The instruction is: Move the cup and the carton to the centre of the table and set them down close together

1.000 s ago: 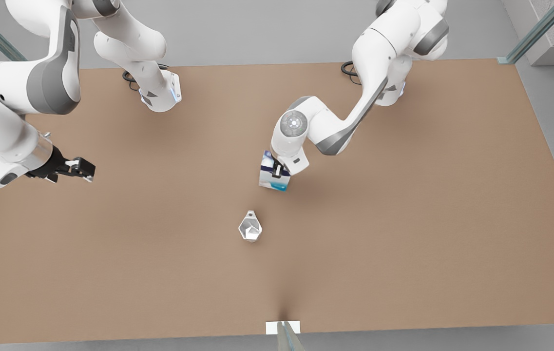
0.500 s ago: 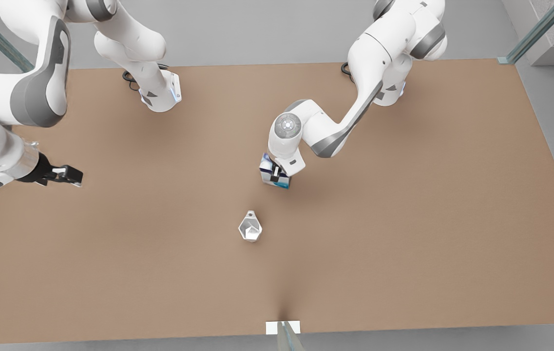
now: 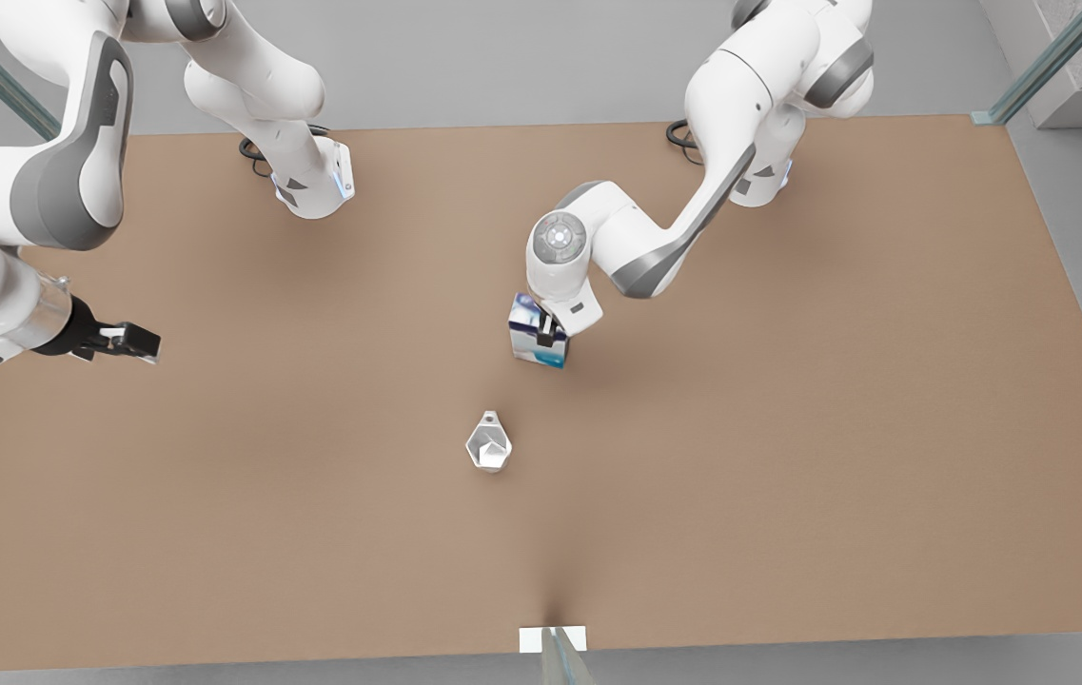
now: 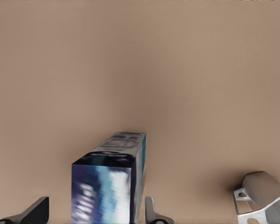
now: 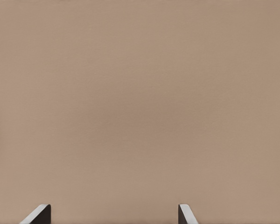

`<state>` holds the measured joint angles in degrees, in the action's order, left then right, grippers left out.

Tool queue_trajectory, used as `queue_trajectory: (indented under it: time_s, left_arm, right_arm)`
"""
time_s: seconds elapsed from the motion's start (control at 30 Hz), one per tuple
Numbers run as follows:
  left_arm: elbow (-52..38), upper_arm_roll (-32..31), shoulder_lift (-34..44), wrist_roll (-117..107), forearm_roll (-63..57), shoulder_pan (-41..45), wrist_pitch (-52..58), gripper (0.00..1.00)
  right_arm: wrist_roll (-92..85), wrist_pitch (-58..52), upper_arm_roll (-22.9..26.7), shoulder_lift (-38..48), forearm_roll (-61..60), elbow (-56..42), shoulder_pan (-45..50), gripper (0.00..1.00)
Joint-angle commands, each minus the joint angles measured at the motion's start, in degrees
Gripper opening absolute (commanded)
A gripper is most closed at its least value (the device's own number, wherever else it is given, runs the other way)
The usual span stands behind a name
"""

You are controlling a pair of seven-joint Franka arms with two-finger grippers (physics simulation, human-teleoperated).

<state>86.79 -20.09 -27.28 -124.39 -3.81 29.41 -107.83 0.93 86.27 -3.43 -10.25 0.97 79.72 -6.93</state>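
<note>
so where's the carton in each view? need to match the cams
Front view: carton just above the table centre, under the left gripper, with a gap on one side in the left wrist view.
Left wrist view: carton between the gripper's fingers, near the picture's lower edge.
Right wrist view: the carton is not in it, only bare table.
Shared landmark: the cup, also beside the carton in the left wrist view.

Left gripper (image 3: 545,335) at frame centre, jaws spread, arm bent; right gripper (image 3: 127,341) waits mid-left, jaws apart.
</note>
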Motion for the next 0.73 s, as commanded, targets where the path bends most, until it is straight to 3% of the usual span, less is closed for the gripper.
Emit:
queue_trajectory:
  time_s: [0.0,0.03,0.1,0.13,0.2,0.23,0.33,0.43,0.7]
  left_arm:
    - [-0.65,0.05,1.17,3.09,0.91,-1.28,2.44,1.0]
    - [-5.66,0.49,1.35,13.71,4.86,-3.12,10.7,1.0]
    - [-15.67,15.59,1.61,46.73,16.98,-5.93,27.22,1.0]
    - [-17.53,20.0,1.61,72.33,18.75,-10.24,33.29,1.0]
    - [-17.62,19.65,1.61,109.61,13.75,-20.08,37.34,1.0]
    - [-17.62,19.83,1.87,115.16,9.88,-21.5,36.03,1.0]
    - [-16.74,21.76,8.99,114.9,7.76,-21.58,28.73,1.0]
    - [-9.45,22.11,18.31,114.9,8.03,-21.5,26.01,1.0]
    - [-7.07,22.2,19.72,113.84,7.85,-21.06,24.95,1.0]
  right_arm:
    - [0.04,0.04,0.0,-0.04,-0.09,0.0,-0.01,1.0]
    - [0.13,0.13,0.0,-0.12,-0.88,-0.35,-0.1,1.0]
    - [0.13,0.48,0.09,-0.21,-0.88,-0.62,-0.01,1.0]
    - [0.04,0.39,0.09,-0.21,-0.44,-0.79,0.08,1.0]
    - [0.04,0.39,0.09,-0.21,-0.44,-0.79,0.25,1.0]
    - [-0.31,0.39,0.09,-0.21,-0.44,-0.79,0.34,1.0]
    - [-0.84,0.39,0.0,-0.21,-0.53,-0.79,0.78,1.0]
    - [-0.84,0.39,0.0,-0.21,-0.53,-0.79,0.78,1.0]
    - [-0.58,0.39,0.0,-0.21,-0.88,-1.06,0.78,1.0]
